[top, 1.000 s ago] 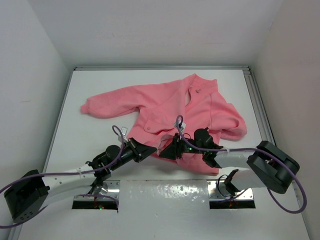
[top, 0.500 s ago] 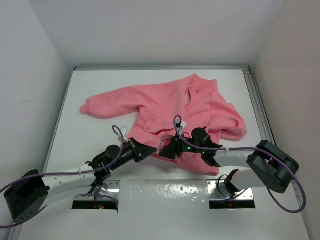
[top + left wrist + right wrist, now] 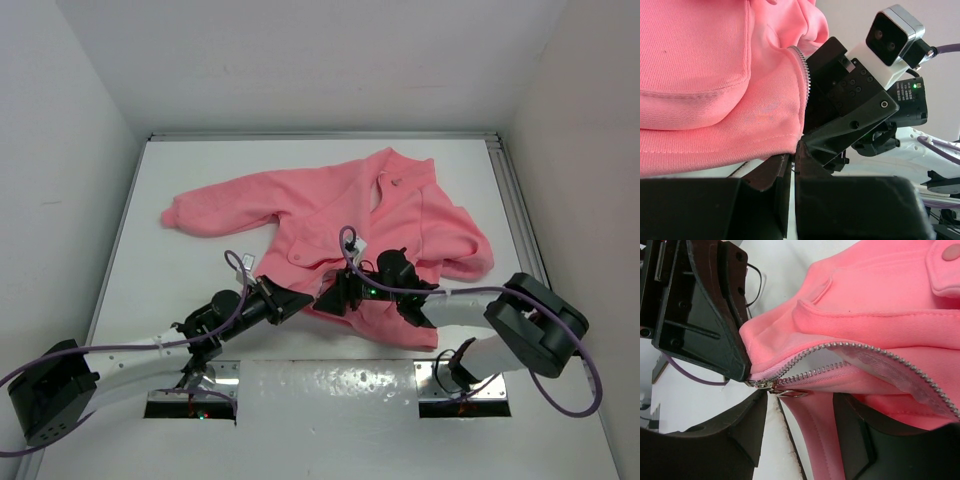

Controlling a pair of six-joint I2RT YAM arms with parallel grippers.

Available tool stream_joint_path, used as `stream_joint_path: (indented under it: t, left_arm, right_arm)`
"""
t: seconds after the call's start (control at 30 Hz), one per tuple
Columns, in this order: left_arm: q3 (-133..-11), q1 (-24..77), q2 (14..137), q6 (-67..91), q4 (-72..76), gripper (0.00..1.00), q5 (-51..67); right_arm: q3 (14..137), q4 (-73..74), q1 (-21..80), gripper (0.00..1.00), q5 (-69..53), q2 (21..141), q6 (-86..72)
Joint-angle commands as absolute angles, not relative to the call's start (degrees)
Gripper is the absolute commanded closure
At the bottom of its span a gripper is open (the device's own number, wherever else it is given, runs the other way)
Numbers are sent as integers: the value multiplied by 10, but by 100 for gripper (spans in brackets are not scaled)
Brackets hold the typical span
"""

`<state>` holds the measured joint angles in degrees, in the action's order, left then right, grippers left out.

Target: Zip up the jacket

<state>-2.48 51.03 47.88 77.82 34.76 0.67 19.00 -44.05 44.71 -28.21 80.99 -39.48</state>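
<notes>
The salmon-pink jacket (image 3: 360, 215) lies spread on the white table (image 3: 200, 270), front open. My left gripper (image 3: 300, 301) is shut on the bottom hem corner at the zipper's lower end, which also shows in the left wrist view (image 3: 792, 156). In the right wrist view its tip (image 3: 742, 374) pinches the hem right beside the metal slider (image 3: 761, 384). My right gripper (image 3: 800, 432) is open, its fingers on either side of the hem, just below the ring pull (image 3: 790, 393). The two rows of zipper teeth (image 3: 875, 352) run apart above the slider. In the top view my right gripper (image 3: 335, 293) nearly touches the left one.
The jacket's left sleeve (image 3: 200, 212) stretches toward the left wall. The right sleeve (image 3: 470, 255) is folded near the metal rail (image 3: 515, 210) at the table's right edge. Grey walls enclose the table on three sides.
My right gripper has slid left along the hem, closer to the left gripper and the slider. The left arm and the jacket have stayed put.
</notes>
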Motion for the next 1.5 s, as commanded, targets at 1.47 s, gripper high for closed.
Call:
stream_joint_path:
  t: [1.47]
  left_arm:
    - [-4, 515, 461, 771, 371, 100, 11]
  right_arm:
    - [195, -547, 446, 57, -374, 803, -455]
